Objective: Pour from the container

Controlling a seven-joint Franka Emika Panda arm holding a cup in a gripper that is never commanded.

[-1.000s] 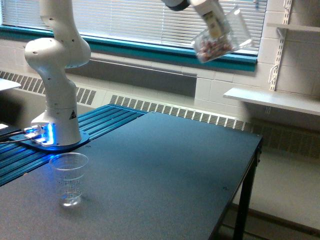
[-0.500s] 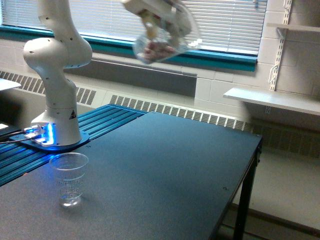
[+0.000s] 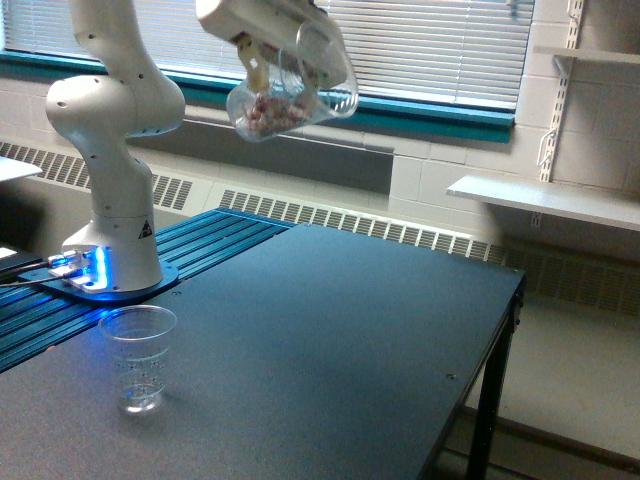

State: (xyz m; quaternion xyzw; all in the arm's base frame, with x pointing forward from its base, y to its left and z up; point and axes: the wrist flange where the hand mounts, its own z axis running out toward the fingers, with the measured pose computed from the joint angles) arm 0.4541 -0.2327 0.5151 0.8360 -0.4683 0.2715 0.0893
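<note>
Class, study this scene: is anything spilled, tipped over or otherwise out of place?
Nothing is spilled. The container hangs tilted in the end effector, high in the air, its reddish-pink and white pieces gathered at its lower end. The plastic cup stands upright on the table, well below and towards the exterior view's left.

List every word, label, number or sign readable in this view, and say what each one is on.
No text can be read here.
Robot base column: a small black triangular sticker, a warning-sign shape; its symbol is too small to make out.
Plastic cup: faint marks on its wall, too blurred to read.
Container held in the gripper: no label visible.
</note>
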